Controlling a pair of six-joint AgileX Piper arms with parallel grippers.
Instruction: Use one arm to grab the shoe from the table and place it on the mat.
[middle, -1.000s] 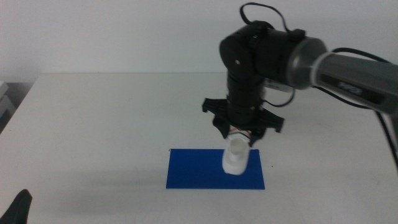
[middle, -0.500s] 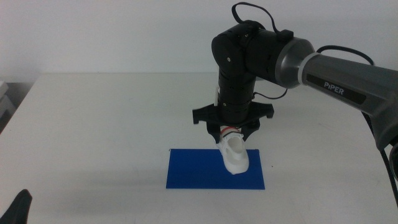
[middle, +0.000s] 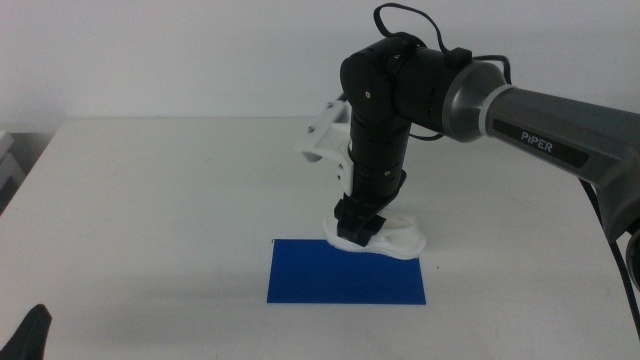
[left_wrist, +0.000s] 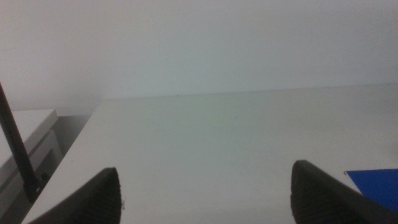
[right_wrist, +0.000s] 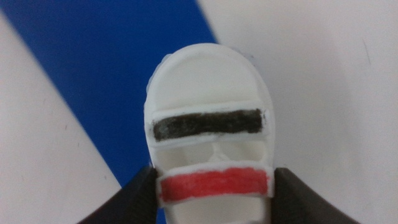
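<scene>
Right claw grips the shoe low at the mat's far edge, half over bare table; release remains; left claw waits open.

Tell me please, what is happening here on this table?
The right gripper is shut on the shoe, a white one with a black and a red strap. It holds the shoe at the far edge of the blue mat, partly over the table. The left gripper waits at the near edge, open.
</scene>
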